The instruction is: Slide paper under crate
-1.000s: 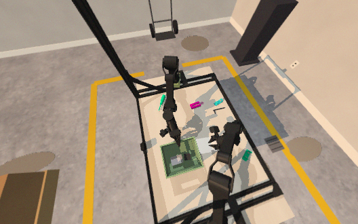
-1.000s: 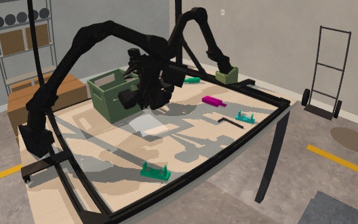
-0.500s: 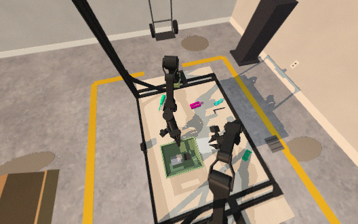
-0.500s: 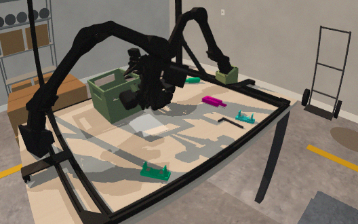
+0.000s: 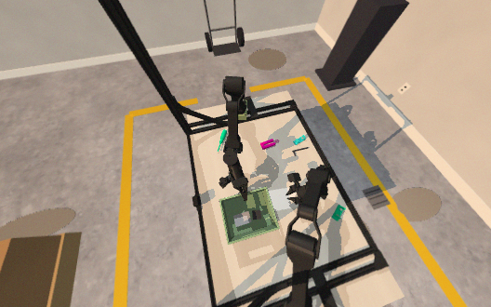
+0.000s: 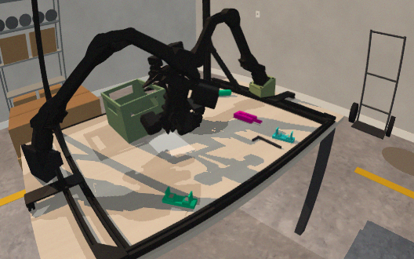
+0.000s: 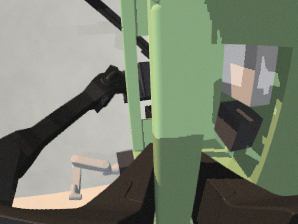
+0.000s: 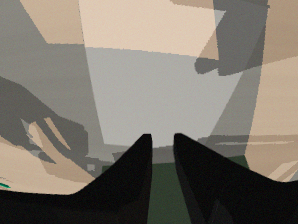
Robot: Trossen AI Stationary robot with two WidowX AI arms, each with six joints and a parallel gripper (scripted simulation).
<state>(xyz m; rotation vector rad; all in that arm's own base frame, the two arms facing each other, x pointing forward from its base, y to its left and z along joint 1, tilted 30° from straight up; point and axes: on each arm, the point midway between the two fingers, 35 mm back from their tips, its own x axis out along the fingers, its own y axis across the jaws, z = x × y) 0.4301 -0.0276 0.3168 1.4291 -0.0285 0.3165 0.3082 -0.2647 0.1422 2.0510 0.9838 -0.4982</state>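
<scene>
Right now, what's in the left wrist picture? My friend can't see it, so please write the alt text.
The left gripper is shut on the wall of a green crate; the black right arm shows at left.

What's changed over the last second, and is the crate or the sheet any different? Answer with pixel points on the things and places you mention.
The right gripper (image 5: pixel 289 192) (image 6: pixel 171 131) (image 8: pixel 162 141) seems to have shifted slightly, coming a little lower by the sheet (image 5: pixel 280 200) (image 6: pixel 170 144) (image 8: pixel 160 95). Nothing visibly taken hold of or let go. The left gripper (image 5: pixel 245 197) (image 6: pixel 147 84) (image 7: pixel 168 149) stays shut on the wall of the crate (image 5: pixel 224 223) (image 6: pixel 135 122) (image 7: pixel 180 75) (image 8: pixel 170 192); crate and sheet show no visible move.
</scene>
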